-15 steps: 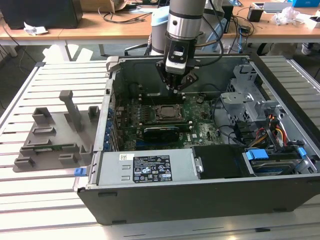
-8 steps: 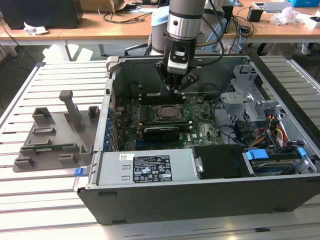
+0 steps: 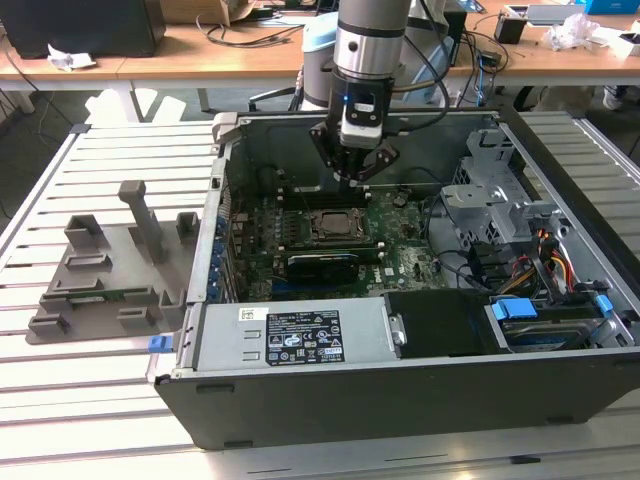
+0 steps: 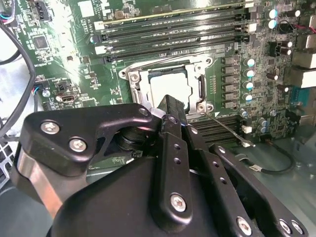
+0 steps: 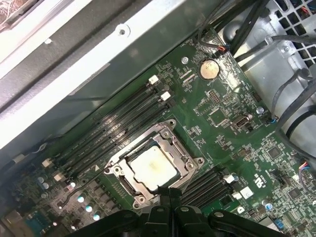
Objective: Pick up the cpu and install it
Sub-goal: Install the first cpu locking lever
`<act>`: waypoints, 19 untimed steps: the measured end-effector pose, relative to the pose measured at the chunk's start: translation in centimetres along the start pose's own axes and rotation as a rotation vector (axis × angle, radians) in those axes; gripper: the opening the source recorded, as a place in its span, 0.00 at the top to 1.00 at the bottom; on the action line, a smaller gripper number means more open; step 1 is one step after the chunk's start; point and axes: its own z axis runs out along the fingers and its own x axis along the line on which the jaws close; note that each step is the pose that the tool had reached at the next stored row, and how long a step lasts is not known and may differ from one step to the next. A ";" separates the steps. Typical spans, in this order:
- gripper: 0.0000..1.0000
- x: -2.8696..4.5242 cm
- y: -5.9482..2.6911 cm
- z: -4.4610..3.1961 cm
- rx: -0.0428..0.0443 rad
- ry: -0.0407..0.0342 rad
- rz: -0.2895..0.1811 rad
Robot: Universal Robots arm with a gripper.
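On the green motherboard, pale silver square cpu flat in its socket, tool clenched empty above.

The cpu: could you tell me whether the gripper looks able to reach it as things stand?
Probably yes: the gripper hangs above the cpu, whose metal top lies bare inside the socket frame, with nothing between them. The frame hugs its edges, so a side grasp looks doubtful.
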 end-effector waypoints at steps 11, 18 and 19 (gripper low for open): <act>0.89 0.00 0.00 0.00 0.0004 -0.0094 -0.073; 0.89 0.00 0.00 0.00 0.0005 -0.0136 -0.105; 0.89 0.00 0.00 0.00 0.0004 -0.0138 -0.107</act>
